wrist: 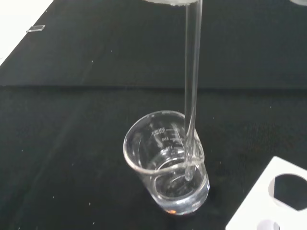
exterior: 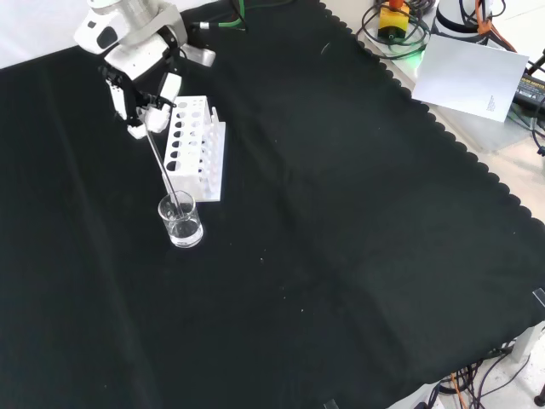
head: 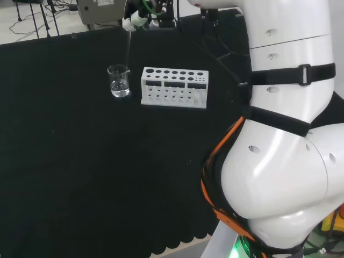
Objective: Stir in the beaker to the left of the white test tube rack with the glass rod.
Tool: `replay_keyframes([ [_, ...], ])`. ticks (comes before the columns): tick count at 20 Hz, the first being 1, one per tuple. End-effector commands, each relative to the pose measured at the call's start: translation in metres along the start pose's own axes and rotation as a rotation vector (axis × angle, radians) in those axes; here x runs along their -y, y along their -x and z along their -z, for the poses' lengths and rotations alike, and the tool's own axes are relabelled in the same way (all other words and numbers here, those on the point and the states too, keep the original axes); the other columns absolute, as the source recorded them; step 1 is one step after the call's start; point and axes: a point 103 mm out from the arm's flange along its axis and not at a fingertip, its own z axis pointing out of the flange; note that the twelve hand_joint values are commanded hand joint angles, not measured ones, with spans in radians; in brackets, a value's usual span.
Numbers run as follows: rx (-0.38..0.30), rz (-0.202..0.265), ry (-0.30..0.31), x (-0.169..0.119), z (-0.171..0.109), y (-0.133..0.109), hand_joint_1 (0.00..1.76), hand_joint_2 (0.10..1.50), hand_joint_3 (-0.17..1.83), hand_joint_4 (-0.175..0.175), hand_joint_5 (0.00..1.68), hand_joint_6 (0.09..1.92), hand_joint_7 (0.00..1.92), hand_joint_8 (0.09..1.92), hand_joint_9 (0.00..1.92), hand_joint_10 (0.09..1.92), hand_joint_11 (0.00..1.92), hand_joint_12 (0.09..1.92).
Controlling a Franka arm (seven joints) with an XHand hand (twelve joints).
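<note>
A small clear glass beaker (head: 119, 80) with a little clear liquid stands on the black cloth, left of the white test tube rack (head: 173, 86) in the head view. The hand (exterior: 140, 81) hovers above and behind the beaker (exterior: 180, 220), its fingers curled round the top of a glass rod (exterior: 161, 160). The rod (wrist: 192, 81) slants down into the beaker (wrist: 168, 165), its tip under the liquid near the wall on the rack's side. The rack (exterior: 195, 146) holds no tubes.
White arm links (head: 285, 134) fill the right of the head view. Papers and cables (exterior: 468, 72) lie beyond the cloth's scalloped edge in the front view. Wide bare cloth (exterior: 341, 256) spreads around the beaker.
</note>
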Motion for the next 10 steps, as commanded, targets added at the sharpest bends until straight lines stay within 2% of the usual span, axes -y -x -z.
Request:
replay_keyframes([
  [1,0.001,0.017,-0.011,0.009,0.003,-0.026,1.31,1.06,-0.07,-0.175,1.21,0.3,1.2,0.97,1.73,0.56,1.67,0.74],
  [6,0.008,0.069,-0.024,-0.009,-0.016,-0.057,1.31,1.06,-0.06,-0.175,1.22,0.3,1.2,0.97,1.73,0.56,1.67,0.74],
  [8,-0.014,0.107,-0.027,-0.017,-0.02,-0.06,1.31,1.06,-0.06,-0.175,1.22,0.3,1.2,0.97,1.73,0.56,1.67,0.74],
  [10,-0.019,0.119,-0.017,-0.024,-0.021,-0.062,1.31,1.06,-0.06,-0.175,1.22,0.3,1.2,0.97,1.73,0.56,1.67,0.74],
])
